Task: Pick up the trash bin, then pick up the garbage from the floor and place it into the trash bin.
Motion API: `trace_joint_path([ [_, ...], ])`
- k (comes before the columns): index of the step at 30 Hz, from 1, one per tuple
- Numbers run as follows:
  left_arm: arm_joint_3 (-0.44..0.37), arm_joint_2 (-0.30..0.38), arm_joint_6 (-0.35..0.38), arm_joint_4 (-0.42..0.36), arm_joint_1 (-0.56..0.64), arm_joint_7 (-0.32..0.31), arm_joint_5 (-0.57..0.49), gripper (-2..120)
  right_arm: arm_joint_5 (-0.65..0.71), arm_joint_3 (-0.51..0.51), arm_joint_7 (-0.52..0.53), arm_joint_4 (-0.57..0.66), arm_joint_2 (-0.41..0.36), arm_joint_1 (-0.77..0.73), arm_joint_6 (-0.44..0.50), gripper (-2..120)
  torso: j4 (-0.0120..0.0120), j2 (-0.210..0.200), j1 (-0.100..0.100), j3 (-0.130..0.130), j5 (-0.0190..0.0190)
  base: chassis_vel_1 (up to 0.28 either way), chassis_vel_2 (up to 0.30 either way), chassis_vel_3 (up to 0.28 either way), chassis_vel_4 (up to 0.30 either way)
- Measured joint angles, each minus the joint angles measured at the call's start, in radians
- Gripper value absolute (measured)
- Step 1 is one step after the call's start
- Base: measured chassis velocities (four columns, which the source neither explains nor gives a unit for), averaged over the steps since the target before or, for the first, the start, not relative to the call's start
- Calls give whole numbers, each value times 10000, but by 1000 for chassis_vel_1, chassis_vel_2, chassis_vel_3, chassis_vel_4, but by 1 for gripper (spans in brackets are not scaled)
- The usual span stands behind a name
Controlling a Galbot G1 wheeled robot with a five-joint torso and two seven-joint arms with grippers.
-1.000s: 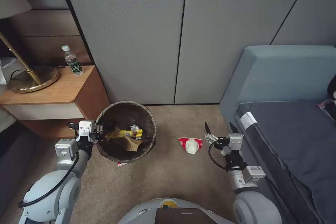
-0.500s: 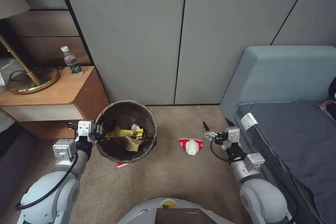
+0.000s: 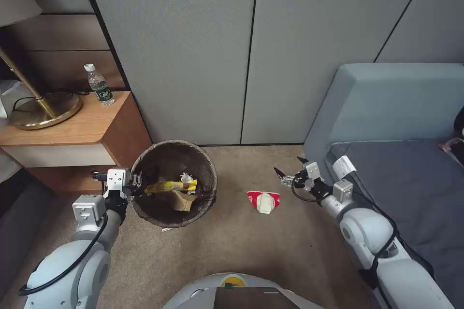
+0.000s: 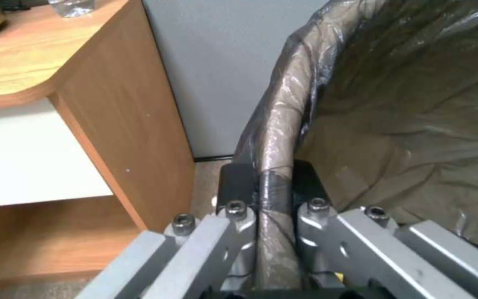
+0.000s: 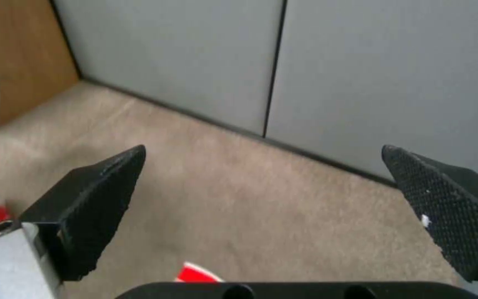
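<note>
Round white trash bin [image 3: 174, 183] lined with crinkled dark brown plastic sits on beige carpet [image 3: 241, 246], holding a yellow wrapper [image 3: 171, 185]; a red-and-white packet [image 3: 263, 201] lies nearby. Left gripper [image 4: 267, 187] pinches the glossy rim. Right gripper [image 5: 267, 199] hangs spread wide, textured black fingers [image 5: 444, 203] apart.

Pale grey rounded arms, black cables, silver bolted end effector brackets, black textured fingertips [image 5: 446, 199].

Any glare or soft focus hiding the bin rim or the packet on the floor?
Left wrist view: sheen on the bag over the trash bin rim, left end effector clamp readable. Right wrist view: right end effector fingers wide, red-and-white packet blurred at the edge. Head view: even light, packet clear.
</note>
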Motion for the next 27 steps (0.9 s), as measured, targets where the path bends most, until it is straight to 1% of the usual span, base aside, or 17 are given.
trace_joint_path([
  [4, 6, -10, 25, -28, 3, -42, -8, 3, 67, -188, -191, -468, -212, 311, -22, 100, 0, 0, 0, 0, 1, 0, 0, 0, 0],
  [6, 7, -45, 46, -55, 18, -62, -10, 3, 116, -514, -321, -1094, -382, 700, -122, 100, 1, 0, 0, 0, 0, 0, 0, 0, 0],
  [7, 7, -45, 46, -55, 18, -62, -10, 3, 116, -514, -321, -1094, -382, 700, -122, 100, 1, 0, 0, 0, 0, 0, 0, 0, 0],
  [10, 6, -118, 64, -56, -69, -81, -16, 3, 45, -761, -630, -1677, -460, 915, -265, 100, 0, 0, 0, 0, -1, 0, 0, 0, 0],
  [16, 1, -232, 69, -86, -99, -84, -9, 3, -244, -1105, -855, -2614, -483, 1236, -186, 100, 0, 0, 0, 0, -3, 0, 0, 0, 0],
  [17, 1, -232, 69, -86, -99, -84, -9, 3, -244, -1105, -855, -2614, -483, 1236, -186, 100, 0, 0, 0, 0, -3, 0, 0, 0, 0],
  [21, 4, -385, 68, -110, -44, -82, 108, 3, -527, -1365, -1173, -3237, -480, 1454, -68, 100, 0, 0, 0, 0, -3, 0, 0, 0, 0],
  [22, 4, -385, 68, -110, -44, -82, 108, 3, -527, -1365, -1173, -3237, -480, 1454, -68, 100, 0, 0, 0, 0, -3, 0, 0, 0, 0],
  [26, 13, -520, 64, -111, 6, -77, 205, 3, -744, -1708, -1618, -3992, -429, 1836, 87, 100, 0, 0, 0, 0, -3, 0, 0, 0, 0],
  [27, 13, -520, 64, -111, 6, -77, 205, 3, -744, -1708, -1618, -3992, -429, 1836, 87, 100, 0, 0, 0, 0, -3, 0, 0, 0, 0],
])
